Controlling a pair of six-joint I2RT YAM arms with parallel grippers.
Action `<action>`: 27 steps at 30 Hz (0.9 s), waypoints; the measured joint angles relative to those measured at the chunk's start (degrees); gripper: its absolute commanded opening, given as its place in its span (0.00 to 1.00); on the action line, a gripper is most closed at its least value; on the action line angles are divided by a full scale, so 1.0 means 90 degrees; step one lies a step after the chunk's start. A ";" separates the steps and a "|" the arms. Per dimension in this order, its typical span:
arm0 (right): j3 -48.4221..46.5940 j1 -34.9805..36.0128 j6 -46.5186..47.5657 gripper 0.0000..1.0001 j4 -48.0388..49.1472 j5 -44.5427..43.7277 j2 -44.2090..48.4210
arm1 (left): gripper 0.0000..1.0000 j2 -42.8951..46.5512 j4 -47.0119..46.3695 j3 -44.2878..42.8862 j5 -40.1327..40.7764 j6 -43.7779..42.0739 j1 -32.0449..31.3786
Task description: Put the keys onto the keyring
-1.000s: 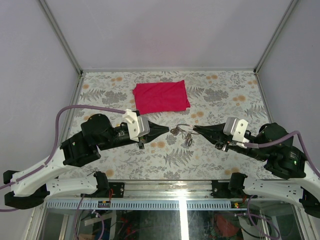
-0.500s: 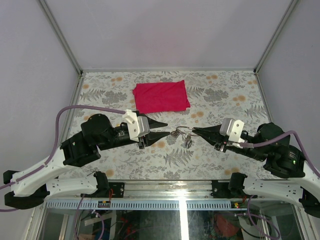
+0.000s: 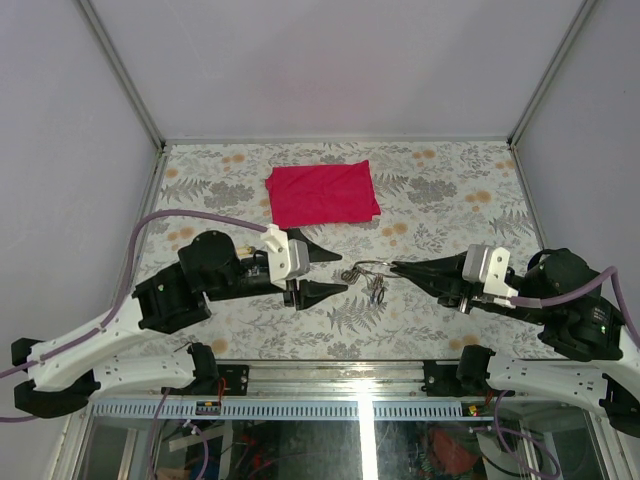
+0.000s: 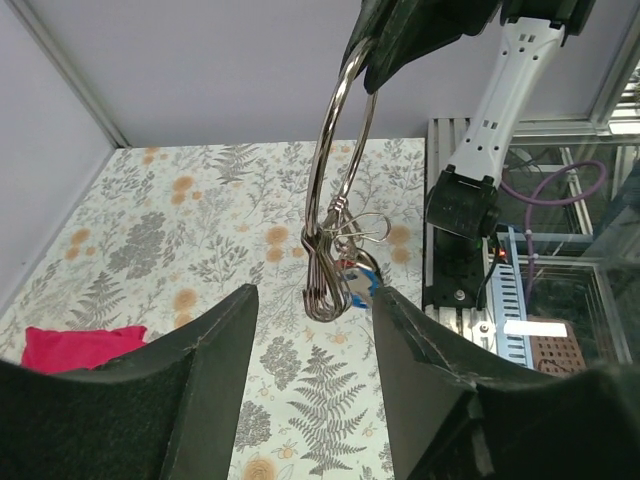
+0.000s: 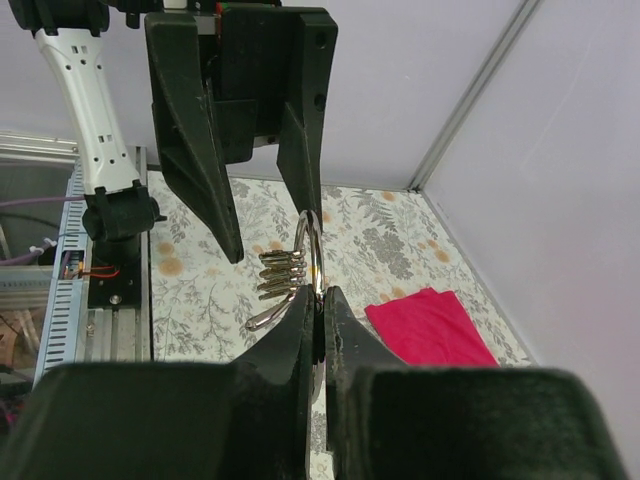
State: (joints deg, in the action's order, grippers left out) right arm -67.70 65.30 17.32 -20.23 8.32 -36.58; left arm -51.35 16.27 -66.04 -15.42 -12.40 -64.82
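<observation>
Floral-patterned table (image 3: 450, 190) fills the floor of a grey-walled booth, with a red cloth (image 3: 322, 194) lying flat at the upper centre of the overhead view, well apart from the work. At the middle of that view the right pincer (image 3: 392, 266) is clamped shut on one edge of the keyring (image 3: 366, 265) and holds it in the air above the table. The keys (image 3: 377, 288) hang in a small bunch from the ring, one blue head showing in the left wrist view; whether every key is fully threaded cannot be told.

The left pincer (image 3: 342, 271) stands with its fingers spread and nothing between them. It is near the ring's free end but not touching it.

The ring's long axis runs left to right across the frame, along the line joining the two pincers. Its free end and the key bunch point toward the left pincer. The left arm is therefore the one placed to act on the keys, by closing in rightward along that axis.
</observation>
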 measured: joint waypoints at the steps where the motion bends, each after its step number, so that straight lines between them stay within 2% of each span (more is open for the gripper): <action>1: 0.0000 0.0000 0.0000 0.00 -0.0002 0.0027 0.0000 | 0.51 -0.0027 -0.0019 0.0000 -0.0058 0.0019 0.0000; 7: 0.0000 0.0000 -0.0005 0.00 -0.0002 0.0092 -0.0005 | 0.46 -0.0153 -0.0121 0.0005 -0.0308 0.0102 0.0000; 19: 0.0000 0.0000 -0.0070 0.00 -0.0002 0.0112 -0.0005 | 0.21 -0.0265 -0.0158 0.0010 -0.0432 0.0136 0.0000; 27: 0.0000 0.0000 -0.0073 0.00 -0.0010 0.0107 -0.0005 | 0.09 -0.0245 -0.0146 0.0010 -0.0355 0.0119 0.0000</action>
State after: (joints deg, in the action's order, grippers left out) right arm -67.70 65.30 16.67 -20.32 9.28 -36.62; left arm -53.56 14.96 -65.95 -18.61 -11.33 -64.82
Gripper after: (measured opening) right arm 0.025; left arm 0.184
